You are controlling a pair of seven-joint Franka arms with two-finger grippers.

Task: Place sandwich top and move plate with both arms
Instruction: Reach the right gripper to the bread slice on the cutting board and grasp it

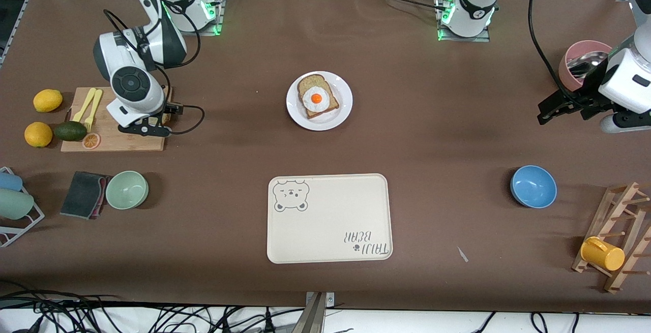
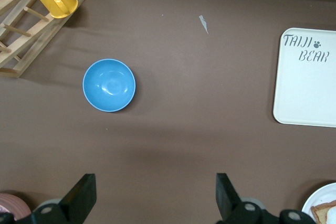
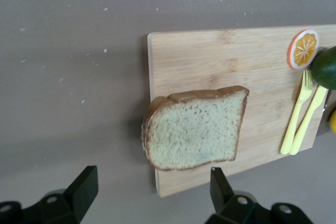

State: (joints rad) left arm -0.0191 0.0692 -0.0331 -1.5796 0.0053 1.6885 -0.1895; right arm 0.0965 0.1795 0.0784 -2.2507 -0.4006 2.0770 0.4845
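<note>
The brown table (image 1: 437,134) bore a cream rectangular bear-printed tray (image 1: 329,218) nearest the front camera. At the right arm's end lay a pale wooden cutting board (image 3: 220,77). The right gripper (image 3: 149,190) hovered over the board, fingers spread, above the speckled light-brown bread slice (image 3: 195,127) overhanging its edge. The left gripper (image 2: 156,198) waited with fingers spread over bare table. The round white plate (image 1: 342,112) held the egg-topped slice (image 1: 317,96).
</note>
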